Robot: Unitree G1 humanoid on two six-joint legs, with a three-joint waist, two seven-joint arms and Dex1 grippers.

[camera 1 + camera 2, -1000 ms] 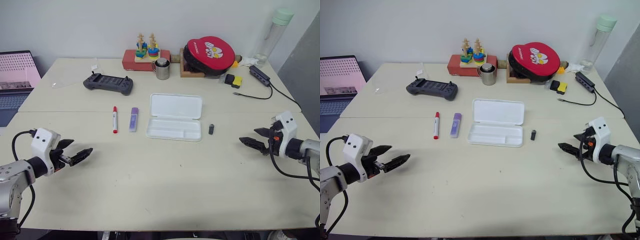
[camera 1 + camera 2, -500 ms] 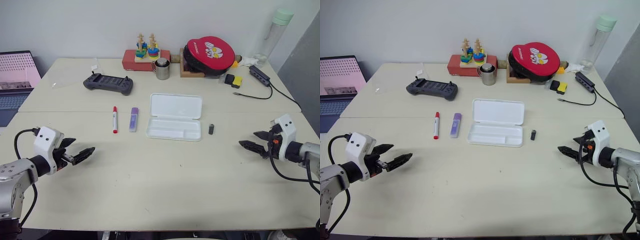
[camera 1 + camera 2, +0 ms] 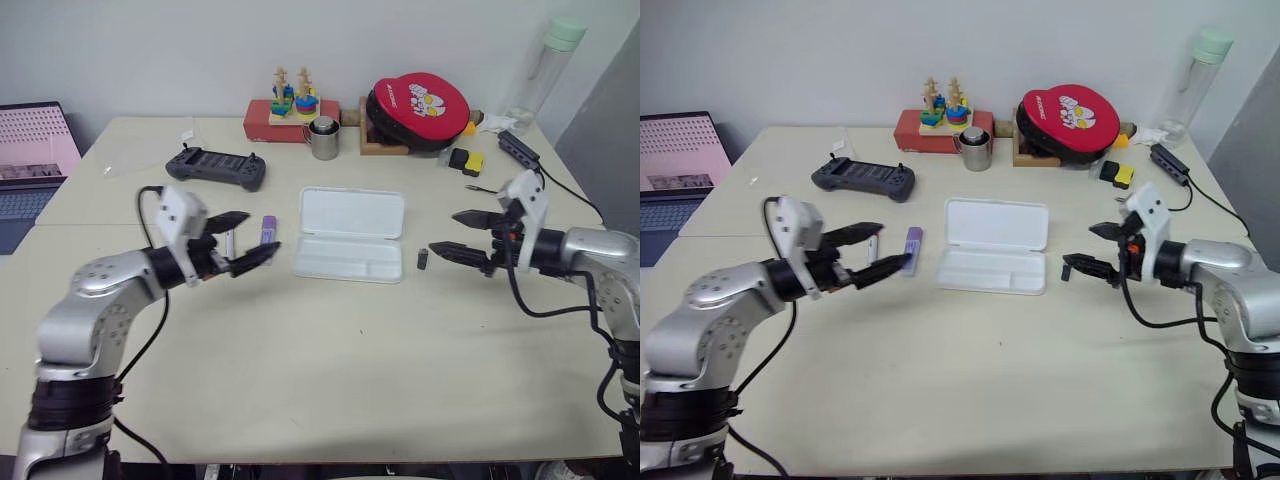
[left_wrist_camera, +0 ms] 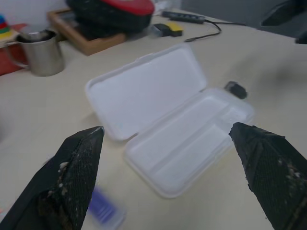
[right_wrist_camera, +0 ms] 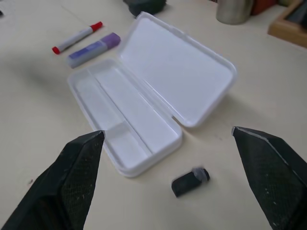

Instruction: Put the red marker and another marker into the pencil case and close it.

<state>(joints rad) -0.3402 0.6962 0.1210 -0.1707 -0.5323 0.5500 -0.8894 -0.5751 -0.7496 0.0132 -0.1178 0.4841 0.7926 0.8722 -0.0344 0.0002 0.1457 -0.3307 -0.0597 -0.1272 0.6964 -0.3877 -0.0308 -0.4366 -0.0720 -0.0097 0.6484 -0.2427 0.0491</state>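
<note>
The white pencil case [image 3: 352, 213] lies open in the middle of the table, its lid folded back and its tray [image 5: 120, 115] empty. To its left lie the red marker [image 5: 76, 37] and the purple highlighter [image 5: 94, 48], side by side. My left gripper [image 3: 263, 231] hovers open just over those two, pointing at the case and partly hiding the red marker in the head views. At the case's right end my right gripper [image 3: 443, 232] is open and empty, above a small dark stub [image 3: 423, 259].
A black game controller [image 3: 216, 167] lies behind the markers. Along the back stand a metal cup [image 3: 323, 139], a red box with stacking toys [image 3: 282, 112], a red round pad [image 3: 420, 108] and a bottle [image 3: 545, 70]. A power strip with cable [image 3: 520, 150] is at the right; a laptop [image 3: 30, 150] at the far left.
Both arms have swung inward and up from the table's sides towards the case. The left gripper now hangs over the markers, the right by the dark stub. Both stay open.
</note>
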